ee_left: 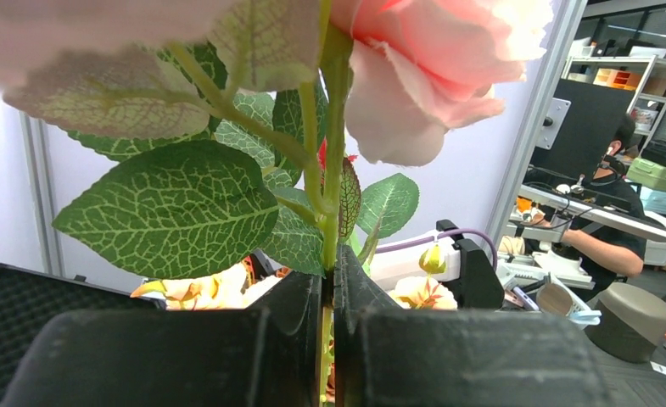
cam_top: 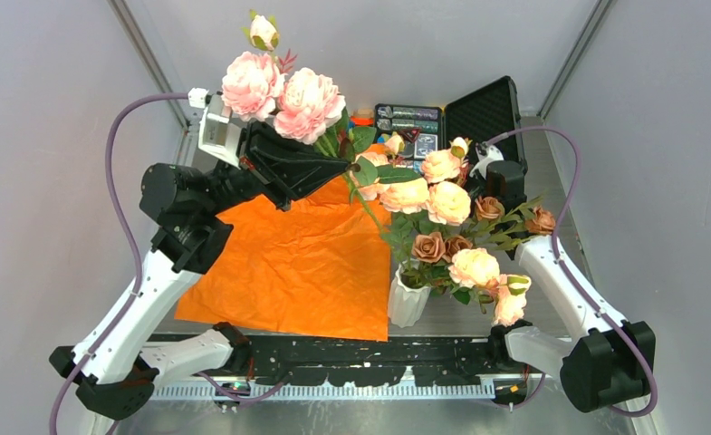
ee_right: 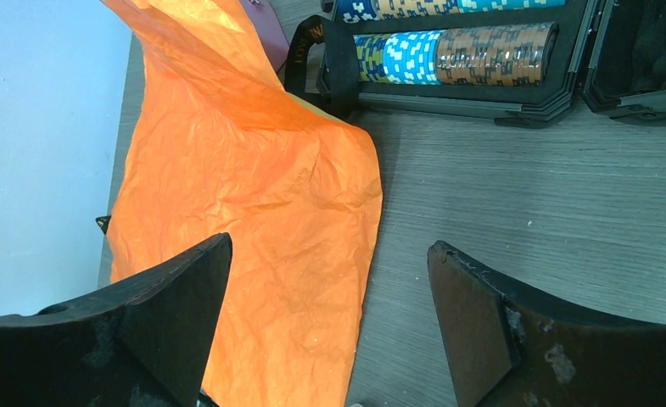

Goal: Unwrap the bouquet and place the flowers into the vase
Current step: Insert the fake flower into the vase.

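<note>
The flowers are mostly sitting in the small white ribbed vase (cam_top: 408, 301), which is standing close to the near edge of the grey surface (cam_top: 460, 319), right of centre. Peach, cream and brownish roses (cam_top: 448, 203) are spreading up from its wavy rim and leaning toward the right side. One more stem of large pink roses (cam_top: 281, 92), with broad veined green leaves, is hanging in the air above the far left part of the surface. My left gripper (ee_left: 333, 292) is holding it, the jaws pinching fully closed on the thin green stem just below the leaves, with the blooms pointing upward.

The crinkled orange wrapping paper (cam_top: 288, 258) is lying opened out over the left and middle of the surface, its right edge coming up beside the vase. I am judging the unwrapping done and the filling nearly done. As far as I can see, what is remaining is carrying this pink stem across and lowering it into the vase.

My right gripper (ee_right: 329, 248) is hovering over the far part of the surface with its jaws spread wide and gripping nothing, the paper's edge lying below one of them. Beyond it, an open black case of poker chips (ee_right: 456, 49) is resting by the far edge.
</note>
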Controlling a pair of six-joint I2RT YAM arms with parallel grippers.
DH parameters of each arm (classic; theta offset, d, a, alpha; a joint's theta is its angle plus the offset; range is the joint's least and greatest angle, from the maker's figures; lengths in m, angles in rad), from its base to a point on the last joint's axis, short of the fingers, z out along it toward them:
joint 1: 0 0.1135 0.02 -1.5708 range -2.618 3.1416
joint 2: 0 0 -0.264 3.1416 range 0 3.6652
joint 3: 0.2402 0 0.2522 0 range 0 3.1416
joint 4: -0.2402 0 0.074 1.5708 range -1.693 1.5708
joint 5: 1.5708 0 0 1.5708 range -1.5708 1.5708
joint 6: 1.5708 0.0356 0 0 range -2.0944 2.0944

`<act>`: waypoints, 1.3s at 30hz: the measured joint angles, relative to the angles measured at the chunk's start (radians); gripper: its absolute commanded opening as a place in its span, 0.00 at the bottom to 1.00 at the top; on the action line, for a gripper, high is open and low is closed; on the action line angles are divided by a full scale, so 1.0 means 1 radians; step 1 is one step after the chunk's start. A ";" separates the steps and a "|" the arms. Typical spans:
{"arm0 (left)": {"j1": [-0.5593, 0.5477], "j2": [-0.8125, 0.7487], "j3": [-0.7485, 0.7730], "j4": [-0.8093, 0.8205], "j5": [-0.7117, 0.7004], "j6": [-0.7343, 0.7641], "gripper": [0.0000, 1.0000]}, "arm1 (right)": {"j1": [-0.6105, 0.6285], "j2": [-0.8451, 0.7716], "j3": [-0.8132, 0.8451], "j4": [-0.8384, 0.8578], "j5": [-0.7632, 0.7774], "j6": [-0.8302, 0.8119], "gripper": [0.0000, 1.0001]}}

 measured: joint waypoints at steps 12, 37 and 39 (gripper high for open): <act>0.000 0.005 -0.051 0.074 0.008 -0.041 0.00 | 0.000 -0.005 -0.004 0.000 0.003 -0.011 0.90; 0.001 0.061 -0.236 0.311 0.071 -0.124 0.00 | 0.000 -0.005 -0.008 0.000 0.003 -0.014 0.90; 0.001 0.064 -0.259 0.348 0.084 -0.129 0.00 | 0.000 -0.005 -0.008 0.000 0.003 -0.014 0.90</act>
